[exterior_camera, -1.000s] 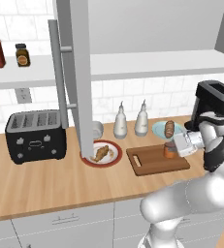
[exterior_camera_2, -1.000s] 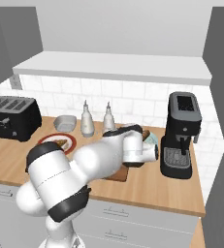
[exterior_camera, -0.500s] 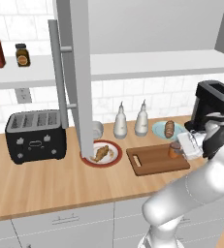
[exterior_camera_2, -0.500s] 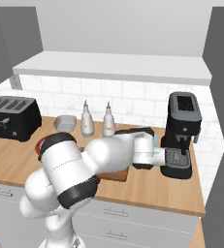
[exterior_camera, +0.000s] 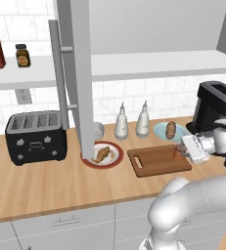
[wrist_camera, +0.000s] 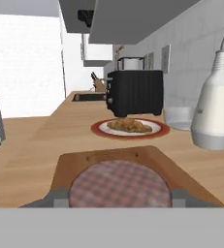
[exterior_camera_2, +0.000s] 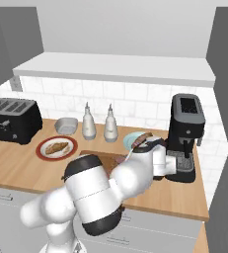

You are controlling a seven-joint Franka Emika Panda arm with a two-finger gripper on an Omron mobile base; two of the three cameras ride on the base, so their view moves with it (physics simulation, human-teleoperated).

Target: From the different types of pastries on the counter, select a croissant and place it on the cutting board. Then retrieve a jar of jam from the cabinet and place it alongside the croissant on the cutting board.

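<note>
Wooden table [exterior_camera: 46, 185], cutting board [exterior_camera: 156, 161] at its right.
I see my jaws closed on the jar of jam [wrist_camera: 119, 184], low over the board.

**Worktop layout**

The toaster [exterior_camera: 35, 137] stands at the worktop's [exterior_camera: 46, 188] left end. The plate [exterior_camera: 102, 155] carrying the croissant [exterior_camera: 101, 154] lies left of the cutting board [exterior_camera: 156, 161]. 2 bottles [exterior_camera: 122, 122] stand behind them. The coffee machine [exterior_camera: 216, 105] occupies the right end.
</note>
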